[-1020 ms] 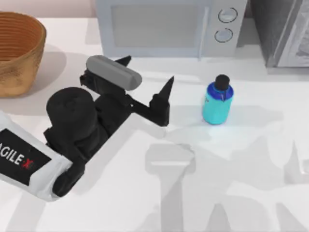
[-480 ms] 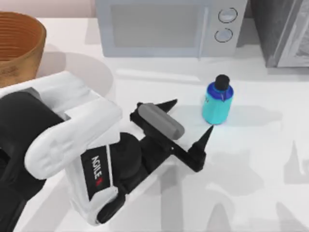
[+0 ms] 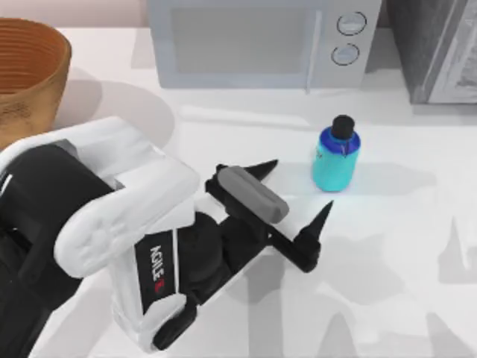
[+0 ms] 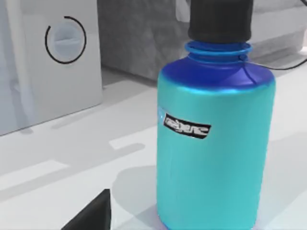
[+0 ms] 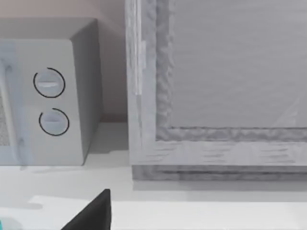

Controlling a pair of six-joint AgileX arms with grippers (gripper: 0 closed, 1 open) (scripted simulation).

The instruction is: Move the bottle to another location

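Approach step in hand, by the look of it; grasp not yet made. Bottle (image 3: 335, 158) upright on the white bench (image 3: 387, 246), just in front of the microwave (image 3: 257, 41), below its two dials, cap up and untouched. Left gripper (image 3: 297, 186) spread wide, released, holding nothing; one fingertip (image 3: 263, 165) level with the bottle's side facing away from the grey cabinet (image 3: 436, 48), the other fingertip (image 3: 323, 212) just forward of the bottle's base, both close but apart from it. Seen from the left wrist, bottle (image 4: 216, 143) near and large, cyan body squarely ahead, black cap at top.

Next move, likely: advance a little more toward the bottle so the body sits between the fingers, then close on the cyan wall below the blue shoulder, then lift. Squat, round body; off-centre contact could nudge or tip it.

Open room: broad bare bench forward of the bottle and toward the side away from the microwave. Tighter behind, with the microwave front close, and the grey cabinet beyond the bottle's far side. Wicker basket (image 3: 30, 74) well apart, past the arm. Right gripper state: cannot tell; right wrist looks toward the microwave (image 5: 48, 91) and the cabinet (image 5: 216, 86).
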